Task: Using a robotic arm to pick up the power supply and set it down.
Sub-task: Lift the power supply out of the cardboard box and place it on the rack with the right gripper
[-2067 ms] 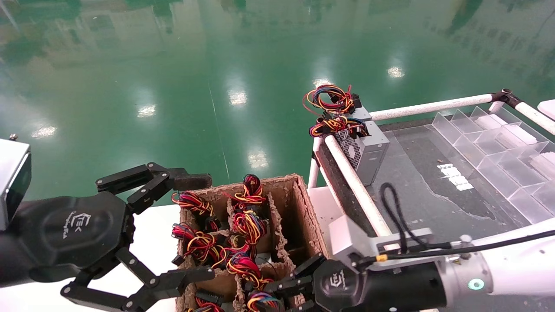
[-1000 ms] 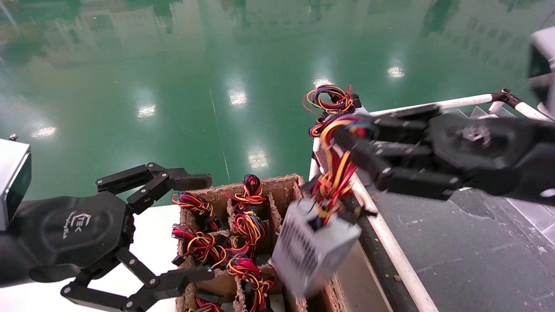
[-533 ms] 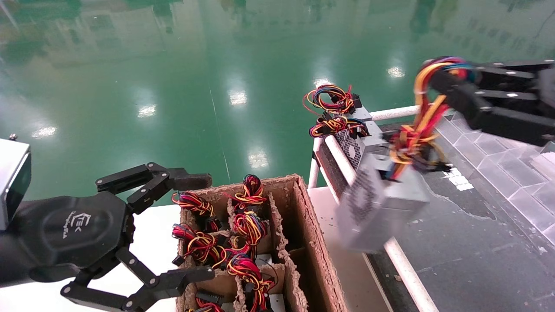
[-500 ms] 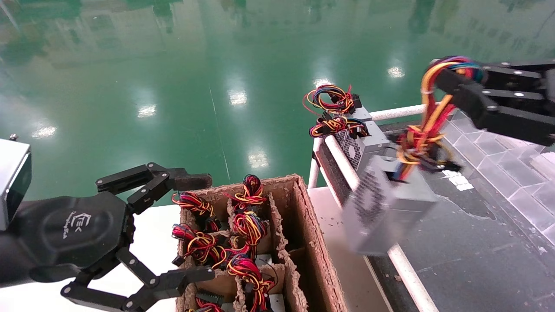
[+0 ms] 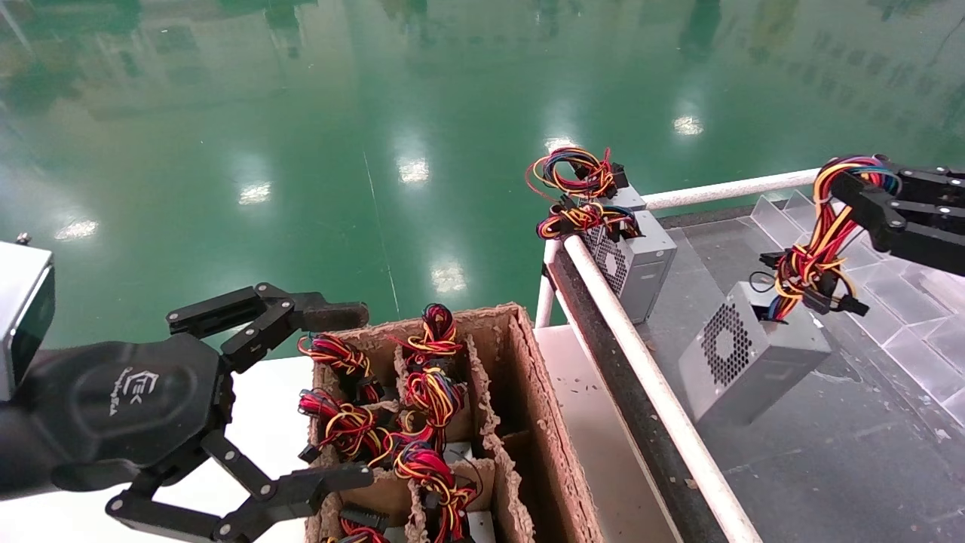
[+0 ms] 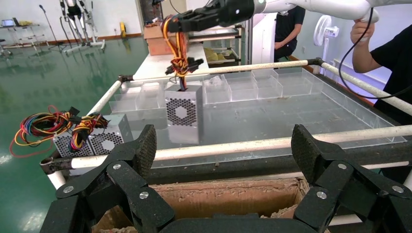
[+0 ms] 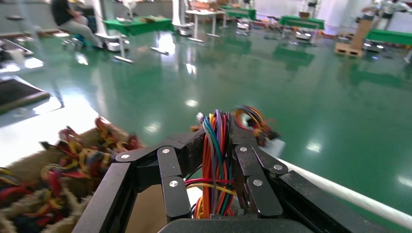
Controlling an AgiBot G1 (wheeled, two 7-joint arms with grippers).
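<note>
The power supply (image 5: 754, 358), a grey metal box with a round fan grille, hangs tilted by its red, yellow and orange wire bundle (image 5: 818, 260), low over the dark tabletop (image 5: 829, 467). I cannot tell whether it touches the surface. My right gripper (image 5: 867, 192) is shut on the top loop of those wires (image 7: 216, 160), which run between its fingers (image 7: 172, 179). The left wrist view shows the power supply (image 6: 182, 114) beyond the rail, under the right gripper (image 6: 194, 19). My left gripper (image 5: 343, 392) stays parked beside the cardboard box, open and empty (image 6: 223, 150).
A brown cardboard divider box (image 5: 528, 377) holds several more wire bundles (image 5: 422, 392). Two other grey units (image 5: 637, 260) stand at the table's far left corner. A white rail (image 5: 648, 377) edges the table. Clear plastic dividers (image 5: 905, 302) line the right side. A person (image 6: 384, 63) stands beyond the table.
My right gripper lifted the power supply out of the cardboard box, carried it right over the white rail, and lowered it towards the dark tabletop. The left arm has not moved.
</note>
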